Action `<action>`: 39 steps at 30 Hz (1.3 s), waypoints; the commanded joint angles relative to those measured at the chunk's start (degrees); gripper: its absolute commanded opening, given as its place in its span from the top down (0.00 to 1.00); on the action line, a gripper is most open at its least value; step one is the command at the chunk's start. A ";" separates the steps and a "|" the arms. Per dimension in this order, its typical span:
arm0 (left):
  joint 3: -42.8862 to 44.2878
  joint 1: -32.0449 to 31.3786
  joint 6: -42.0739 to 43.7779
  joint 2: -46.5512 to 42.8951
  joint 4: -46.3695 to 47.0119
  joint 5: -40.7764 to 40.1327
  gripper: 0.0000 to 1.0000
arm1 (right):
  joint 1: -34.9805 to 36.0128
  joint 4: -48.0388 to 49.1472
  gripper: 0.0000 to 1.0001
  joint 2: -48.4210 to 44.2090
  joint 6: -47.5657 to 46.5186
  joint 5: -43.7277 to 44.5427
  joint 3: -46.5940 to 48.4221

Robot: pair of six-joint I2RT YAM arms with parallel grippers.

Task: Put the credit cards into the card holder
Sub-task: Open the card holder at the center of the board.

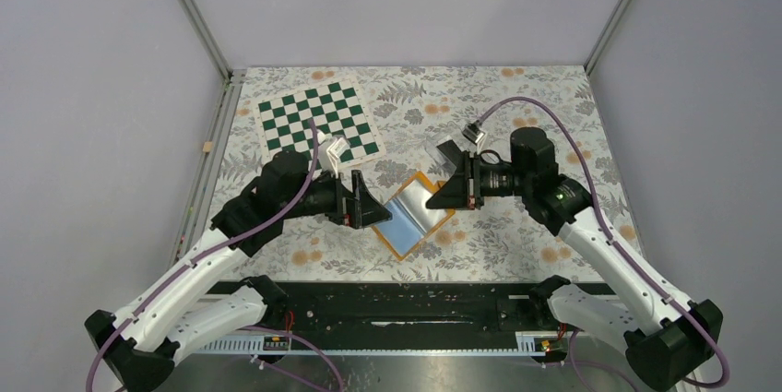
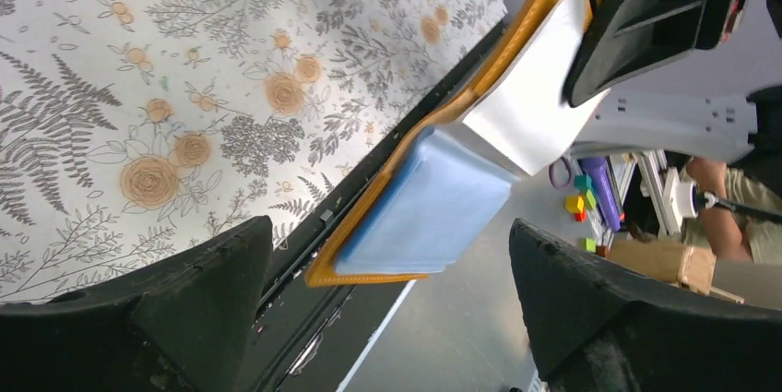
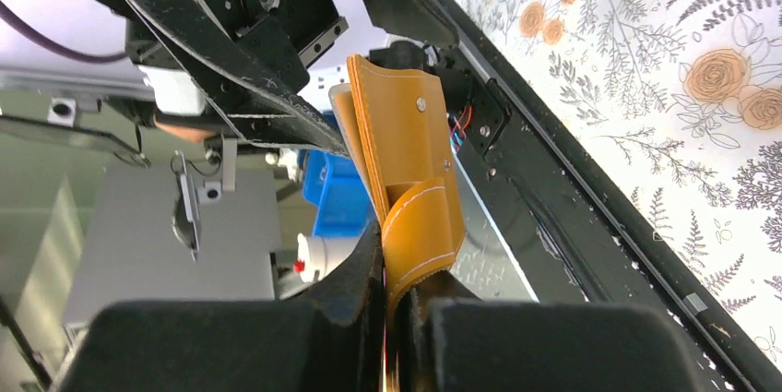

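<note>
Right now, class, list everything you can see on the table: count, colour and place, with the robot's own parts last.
wallet: one, orange with light blue inside, open, near the middle between the two tools.
checkerboard: one, green and white, far left part of the table.
tablecloth: one, grey and orange flower print, covering the table.
left tool: one, black, open, at the wallet's left edge.
right tool: one, black, shut on the wallet's right side.

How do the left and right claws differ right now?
Left claw is open wide; right claw is shut. Right claw pinches an edge of the orange card holder; left claw clamps nothing, the holder sitting ahead of its gap. Shared: both face each other at the card holder.
</note>
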 commanded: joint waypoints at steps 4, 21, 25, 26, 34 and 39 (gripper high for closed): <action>-0.74 0.90 -2.73 -0.02 4.09 -4.59 0.01 | -5.31 7.73 1.00 -4.17 12.77 4.08 -5.87; -1.50 1.00 -5.32 3.60 8.07 -0.23 0.01 | -11.39 10.85 1.00 -11.37 15.55 28.20 -27.65; -2.29 0.99 -6.24 3.82 9.71 0.92 0.01 | -11.39 15.57 1.00 -9.31 16.19 31.31 -32.21; -2.56 0.95 -6.58 3.81 10.24 1.25 0.01 | -11.39 15.83 1.00 -8.81 15.45 31.75 -32.76; -3.45 0.99 -7.48 3.77 11.92 1.74 0.01 | -11.39 13.89 0.91 -4.24 13.41 32.57 -33.22; -3.74 0.93 -7.57 3.93 11.85 1.58 0.01 | -11.43 4.78 0.59 -5.88 10.69 35.85 -31.41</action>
